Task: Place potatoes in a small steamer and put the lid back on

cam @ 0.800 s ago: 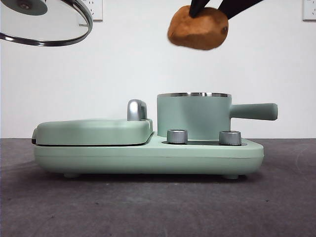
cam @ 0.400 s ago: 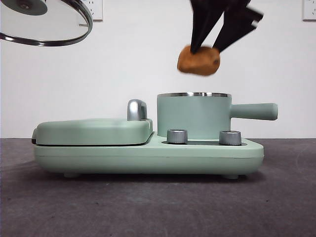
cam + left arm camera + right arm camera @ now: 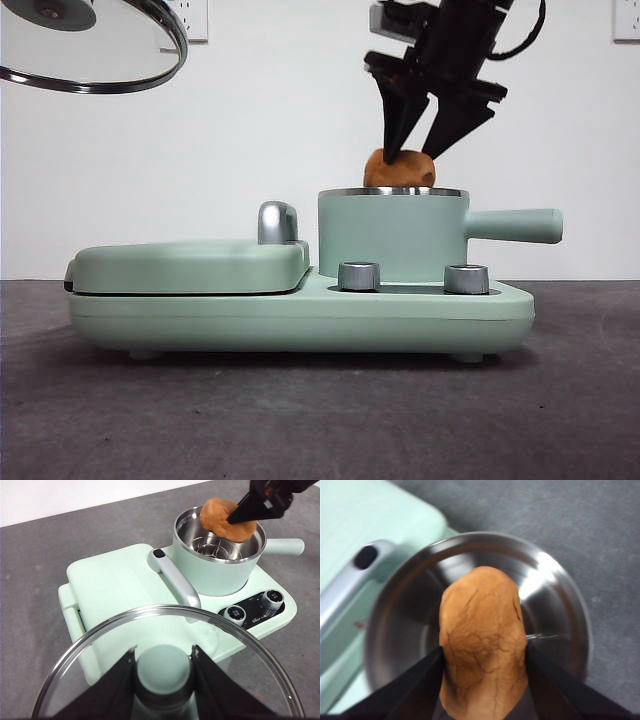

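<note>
My right gripper (image 3: 418, 156) is shut on the orange-brown potato (image 3: 398, 170) (image 3: 482, 645) (image 3: 227, 519), holding it at the steel rim of the mint-green small steamer (image 3: 392, 235) (image 3: 219, 555), so its lower half is hidden inside the pot in the front view. The right wrist view shows the potato over the steel bowl (image 3: 550, 605). High at the left, my left gripper (image 3: 163, 667) is shut on the green knob of the glass lid (image 3: 95, 45) (image 3: 165, 670), well apart from the pot.
The steamer stands on a mint-green cooker base (image 3: 300, 315) with two steel dials (image 3: 359, 276) (image 3: 466, 279) and a closed grill plate (image 3: 190, 265) with a steel handle (image 3: 276, 222) at the left. The pot's straight handle (image 3: 515, 225) sticks out right. Dark grey table (image 3: 300, 420).
The right gripper has carried the potato downward and away from the camera, from high above the pot to its rim. The lid and left gripper have stayed still.
</note>
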You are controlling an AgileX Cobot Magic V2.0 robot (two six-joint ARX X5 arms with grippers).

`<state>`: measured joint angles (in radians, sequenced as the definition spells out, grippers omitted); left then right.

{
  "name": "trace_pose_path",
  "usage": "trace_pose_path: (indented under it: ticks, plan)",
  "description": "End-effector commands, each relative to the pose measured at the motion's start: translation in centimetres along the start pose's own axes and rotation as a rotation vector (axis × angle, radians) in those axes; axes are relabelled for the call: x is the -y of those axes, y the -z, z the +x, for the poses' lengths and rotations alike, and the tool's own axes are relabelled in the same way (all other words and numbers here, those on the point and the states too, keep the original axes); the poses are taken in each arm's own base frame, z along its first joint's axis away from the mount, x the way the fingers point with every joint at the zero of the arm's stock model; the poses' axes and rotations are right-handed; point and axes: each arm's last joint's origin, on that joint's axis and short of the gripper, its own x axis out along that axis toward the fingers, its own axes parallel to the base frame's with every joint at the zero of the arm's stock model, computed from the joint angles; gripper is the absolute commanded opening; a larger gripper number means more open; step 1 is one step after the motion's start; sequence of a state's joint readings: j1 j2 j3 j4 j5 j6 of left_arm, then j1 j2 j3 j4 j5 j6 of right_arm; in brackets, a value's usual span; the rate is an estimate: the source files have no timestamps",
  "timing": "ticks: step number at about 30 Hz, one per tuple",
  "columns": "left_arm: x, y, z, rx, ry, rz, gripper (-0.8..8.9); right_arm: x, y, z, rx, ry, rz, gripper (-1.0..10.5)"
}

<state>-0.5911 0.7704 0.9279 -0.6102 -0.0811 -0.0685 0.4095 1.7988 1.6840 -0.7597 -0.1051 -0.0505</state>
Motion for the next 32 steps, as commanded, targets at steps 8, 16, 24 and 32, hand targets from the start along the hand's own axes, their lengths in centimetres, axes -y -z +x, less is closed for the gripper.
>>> trace_pose_path:
  ticks: [8,16,24,32]
  plan:
    - [0.1,-0.8,-0.4,0.047,0.001,-0.007,0.13,0.5,0.1,3.3,-0.053,-0.029,0.001,2.4]
    - [0.1,-0.8,-0.4,0.047,0.001,-0.007,0.13,0.5,0.5,4.6,-0.084,-0.032,-0.003,2.5]
    - [0.1,-0.8,-0.4,0.047,0.001,-0.006,0.13,0.0,-0.3,0.3,-0.005,-0.057,-0.001,3.9]
    - [0.1,-0.8,-0.4,0.046,0.001,-0.006,0.13,-3.6,4.1,-9.5,0.188,-0.12,-0.064,3.6]
